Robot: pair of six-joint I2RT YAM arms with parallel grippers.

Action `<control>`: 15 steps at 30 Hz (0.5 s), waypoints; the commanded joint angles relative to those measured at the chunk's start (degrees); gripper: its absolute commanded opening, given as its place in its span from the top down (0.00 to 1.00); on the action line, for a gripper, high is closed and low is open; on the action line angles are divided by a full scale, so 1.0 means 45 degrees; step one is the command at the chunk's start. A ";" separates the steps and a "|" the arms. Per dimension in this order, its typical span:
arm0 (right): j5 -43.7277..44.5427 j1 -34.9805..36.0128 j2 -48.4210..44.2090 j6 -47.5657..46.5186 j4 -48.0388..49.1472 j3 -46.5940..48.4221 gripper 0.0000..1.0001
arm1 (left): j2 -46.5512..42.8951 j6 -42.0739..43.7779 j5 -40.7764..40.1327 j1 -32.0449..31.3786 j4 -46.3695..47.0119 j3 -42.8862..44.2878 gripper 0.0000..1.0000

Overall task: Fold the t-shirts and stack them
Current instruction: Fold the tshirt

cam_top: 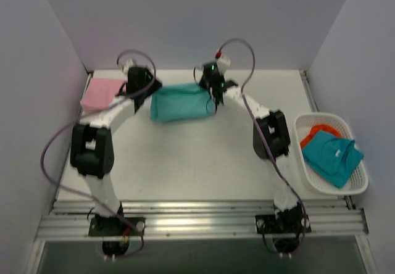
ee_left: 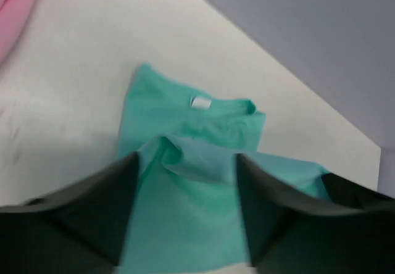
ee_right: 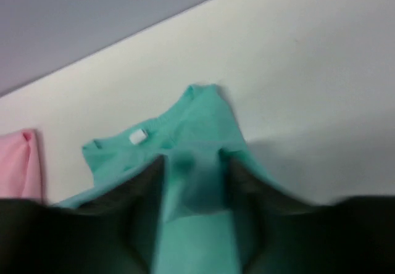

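Note:
A light turquoise-green t-shirt [cam_top: 179, 104] lies folded at the back of the table, its white neck label [ee_left: 200, 102] facing up. My left gripper [cam_top: 150, 96] is at the shirt's left end, and in the left wrist view [ee_left: 186, 158] the jaws stand well apart with loose cloth between them. At the right end my right gripper [cam_top: 216, 99] has its jaws a little apart over a fold of the same shirt [ee_right: 197, 120]. A pale pink t-shirt [cam_top: 100, 94] lies folded at the back left, beside the left arm.
A white basket [cam_top: 308, 123] at the right table edge holds a teal shirt [cam_top: 333, 157] over an orange one [cam_top: 318, 131]. Walls close off the back and both sides. A metal rail [cam_top: 197, 215] runs along the near edge.

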 commanded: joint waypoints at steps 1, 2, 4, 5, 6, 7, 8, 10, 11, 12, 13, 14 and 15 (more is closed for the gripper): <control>-0.0808 -0.1601 0.4266 -0.0456 -0.3323 0.6613 0.19 | 0.3827 0.1166 0.2768 0.1317 -0.0307 0.5946 0.06; -0.1371 -0.1951 0.5088 -0.0473 -0.4302 0.8316 0.00 | 0.4696 0.1323 0.2774 0.1454 -0.2811 0.7703 0.06; -0.1827 -0.2130 0.5527 -0.0727 -0.4546 0.9896 0.00 | 0.6123 0.1889 0.2326 0.1572 -0.4781 1.1198 0.06; -0.1671 -0.2150 0.4984 -0.0824 -0.3676 0.9122 0.00 | 0.6150 0.2046 0.2306 0.1611 -0.5369 1.1449 0.06; -0.1534 -0.2189 0.3335 -0.0883 -0.2798 0.7819 0.00 | 0.6015 0.2086 0.2305 0.1727 -0.5298 1.1335 0.06; -0.1475 -0.2209 0.2410 -0.0845 -0.1764 0.4654 0.00 | 0.5337 0.2048 0.2305 0.1787 -0.4485 1.0213 0.06; -0.1397 -0.2209 0.1511 -0.0825 -0.0072 0.3269 0.00 | 0.4866 0.1951 0.2344 0.1845 -0.3974 0.9467 0.06; -0.1104 -0.2131 -0.0426 -0.0864 0.1073 0.0614 0.00 | 0.3420 0.1775 0.1977 0.1904 -0.2785 0.7267 0.06; -0.1045 -0.2092 -0.0895 -0.0922 0.1136 0.0096 0.00 | 0.2913 0.1716 0.1915 0.1904 -0.2410 0.6556 0.06; -0.0967 -0.2034 -0.1674 -0.1000 0.1137 -0.0315 0.00 | 0.2444 0.1599 0.1799 0.1904 -0.2136 0.5911 0.06; -0.0753 -0.1859 -0.2010 -0.1156 0.0982 -0.0957 0.00 | 0.1434 0.1424 0.1488 0.1808 -0.1843 0.5247 0.06; -0.0558 -0.1741 -0.2342 -0.1234 0.0884 -0.1215 0.00 | 0.0921 0.1055 0.1272 0.1710 -0.1724 0.3926 0.06; -0.0343 -0.1605 -0.3022 -0.1293 0.0806 -0.1566 0.00 | -0.0148 0.0781 0.0941 0.1612 -0.1665 0.3216 0.06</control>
